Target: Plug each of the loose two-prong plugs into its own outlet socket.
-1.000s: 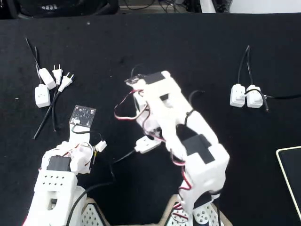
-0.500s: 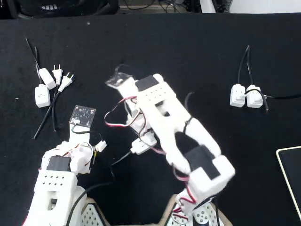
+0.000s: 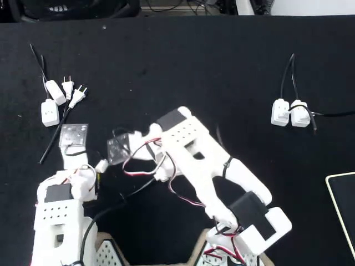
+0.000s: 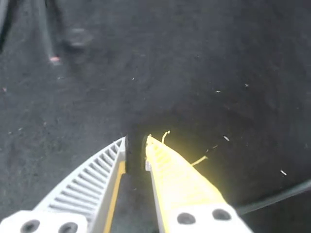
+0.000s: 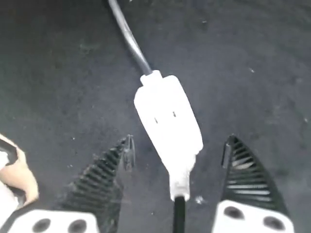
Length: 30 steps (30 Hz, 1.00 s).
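Observation:
A white outlet socket [image 5: 167, 119] with two slits lies on the black mat, a dark cord at its far end and a narrower white piece with a cord joined at its near end. My right gripper [image 5: 179, 141] is open and straddles it, one finger on each side, apart from it. My left gripper [image 4: 136, 141] is shut on nothing, low over bare mat. Two loose two-prong plugs [image 3: 74, 91] lie at the far left beside two white outlet sockets [image 3: 51, 103]. The right arm [image 3: 188, 144] stretches leftward, close to the left arm [image 3: 61, 194].
Two white outlet sockets with cords lie side by side at the right side. A pale-rimmed tablet-like object [image 3: 344, 205] sits at the right edge. Dark cords [image 3: 52, 141] trail from the left sockets across the mat.
The right arm has moved slightly left, its wrist turning near the left arm. The left arm has shifted a little leftward.

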{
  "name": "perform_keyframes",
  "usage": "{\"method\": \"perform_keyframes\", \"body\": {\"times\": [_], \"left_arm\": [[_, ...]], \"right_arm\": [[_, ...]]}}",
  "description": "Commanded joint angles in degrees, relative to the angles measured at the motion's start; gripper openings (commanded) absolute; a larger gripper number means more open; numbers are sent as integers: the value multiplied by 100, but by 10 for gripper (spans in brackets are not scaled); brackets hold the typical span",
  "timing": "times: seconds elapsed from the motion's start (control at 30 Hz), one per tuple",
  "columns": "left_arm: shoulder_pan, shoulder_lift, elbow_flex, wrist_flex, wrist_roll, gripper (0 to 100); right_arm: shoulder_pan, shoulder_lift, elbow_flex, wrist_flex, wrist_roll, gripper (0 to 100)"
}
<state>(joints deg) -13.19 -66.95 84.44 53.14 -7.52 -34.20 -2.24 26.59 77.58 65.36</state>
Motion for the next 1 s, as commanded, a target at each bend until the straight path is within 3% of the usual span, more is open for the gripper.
{"method": "perform_keyframes", "body": {"times": [0.0, 0.17, 0.37, 0.43, 0.57, 0.6, 0.77, 0.97], "left_arm": [[-119, -88, -365, -88, 149, 80], [-119, -88, -365, -88, 149, 80], [-119, -88, -365, -88, 149, 80], [-119, -88, -365, -88, 149, 80], [-119, -88, -356, -88, 149, 80], [-119, -88, -356, -88, 149, 80], [-119, -88, -356, -88, 149, 80], [-110, -88, -356, -88, 167, 80]], "right_arm": [[149, -242, 321, -378, 404, 272], [141, -242, 778, -554, 800, 270], [158, -233, 1499, -1767, 774, 267], [220, -233, 1596, -1987, 651, 226], [501, -242, 1270, -2084, -149, 5], [659, -277, 1130, -2022, -422, 40], [1767, -286, 127, -1336, -1565, 12], [3253, -233, -1165, -580, -4246, 11]]}}
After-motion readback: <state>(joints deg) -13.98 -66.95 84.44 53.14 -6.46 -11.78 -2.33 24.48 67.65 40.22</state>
